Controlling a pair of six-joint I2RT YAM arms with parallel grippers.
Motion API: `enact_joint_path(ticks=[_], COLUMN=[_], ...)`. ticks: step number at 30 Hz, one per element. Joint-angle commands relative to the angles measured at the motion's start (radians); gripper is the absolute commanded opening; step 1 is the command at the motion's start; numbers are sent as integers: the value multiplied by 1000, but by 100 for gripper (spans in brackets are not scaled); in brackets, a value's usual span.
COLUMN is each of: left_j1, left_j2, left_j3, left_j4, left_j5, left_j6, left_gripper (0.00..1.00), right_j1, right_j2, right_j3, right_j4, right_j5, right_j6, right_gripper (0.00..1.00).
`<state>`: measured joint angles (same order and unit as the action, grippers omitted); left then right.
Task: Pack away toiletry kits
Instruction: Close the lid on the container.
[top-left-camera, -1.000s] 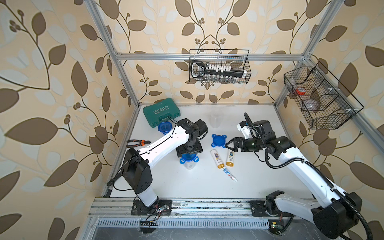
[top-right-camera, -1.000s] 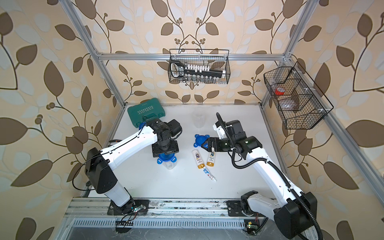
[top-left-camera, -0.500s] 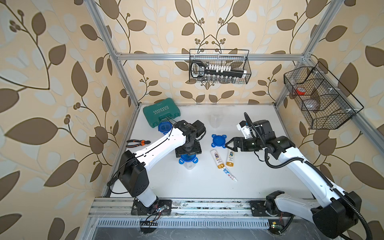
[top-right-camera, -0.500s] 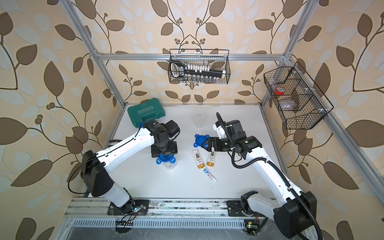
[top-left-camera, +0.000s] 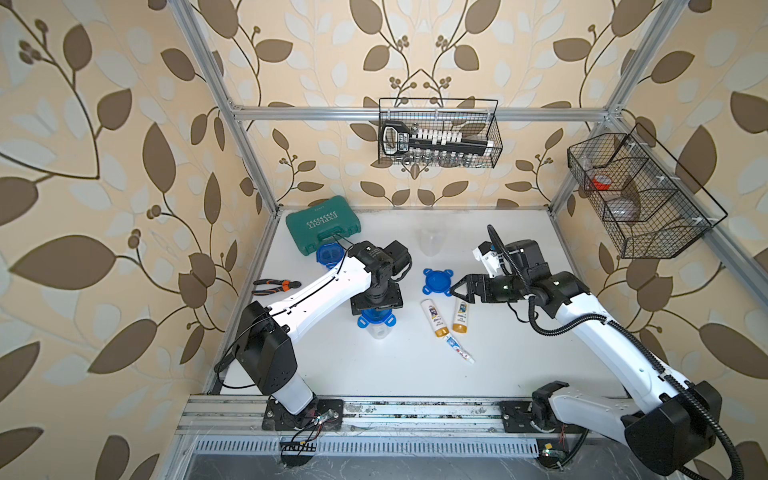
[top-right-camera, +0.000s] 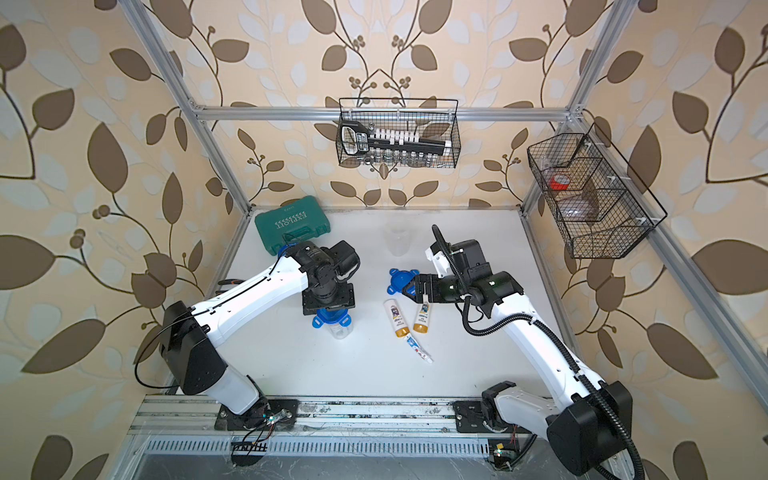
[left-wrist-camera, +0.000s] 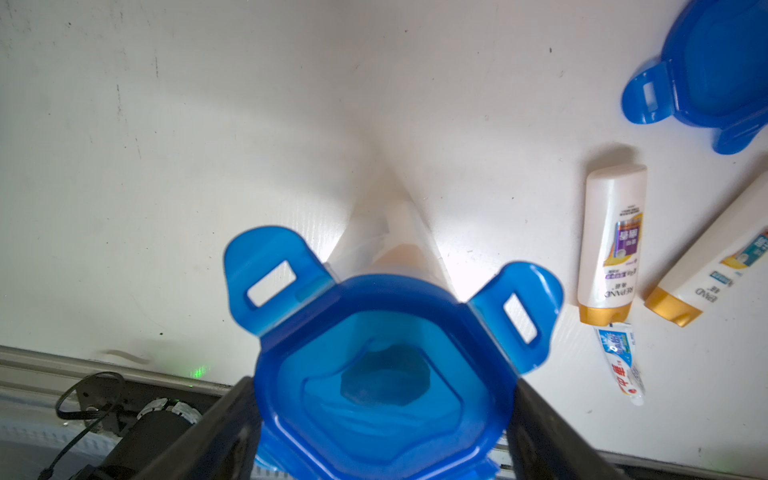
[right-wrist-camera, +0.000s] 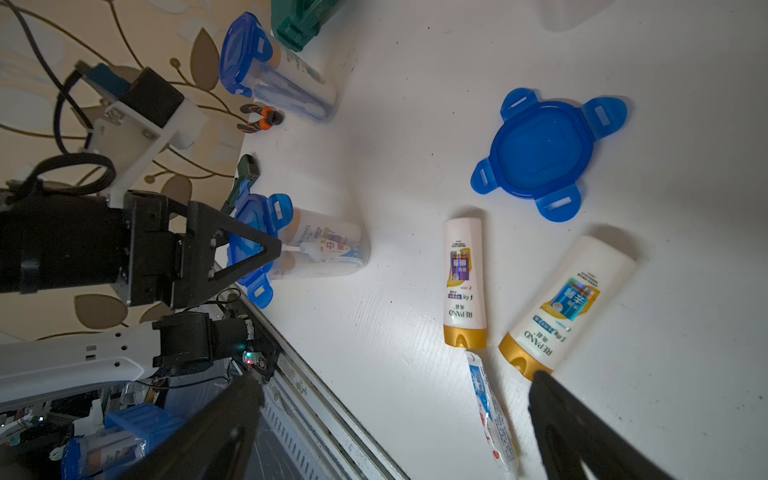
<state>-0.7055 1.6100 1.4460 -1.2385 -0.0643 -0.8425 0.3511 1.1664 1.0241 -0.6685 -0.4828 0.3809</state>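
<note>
Left pincer: my left pincer hangs straight down over the packed jar. Its jaws are spread wide, one finger against each side of the blue lid, and the lid's tabs flare outward.
Packed jar: it stands upright near the middle of the table. Through its wall I make out a bottle and a toothpaste tube.
Right pincer: my right pincer hovers wide apart with nothing in it, just beside the loose lid and over the flat end of the blue-label bottle.
Unpacked: the purple-label bottle lies beside the blue-label one, gold caps toward me. A loose tube lies just beside the caps.
Second jar: the lidded jar stands just beside the green case.
Third jar: the bare jar stands at the back, lidless and faint.
Left edge: pliers.
</note>
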Motion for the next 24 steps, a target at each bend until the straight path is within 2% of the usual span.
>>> enact_joint_path(ticks=[1, 11, 19, 24], left_j1=[5, 5, -3, -2], left_j2=[75, 112, 121, 100], left_j3=[-39, -7, 1, -13], left_j4=[21, -21, -42, -21], left_j5=[26, -7, -12, 6], left_j6=[42, 82, 67, 60], left_gripper=[74, 75, 75, 82], right_j1=[-3, -5, -6, -6], right_j2=[4, -8, 1, -1], right_j3=[27, 22, 28, 29], right_j4=[3, 0, 4, 3], right_j5=[-3, 1, -3, -3], right_j6=[-4, -4, -5, -5], right_gripper=[100, 100, 100, 100])
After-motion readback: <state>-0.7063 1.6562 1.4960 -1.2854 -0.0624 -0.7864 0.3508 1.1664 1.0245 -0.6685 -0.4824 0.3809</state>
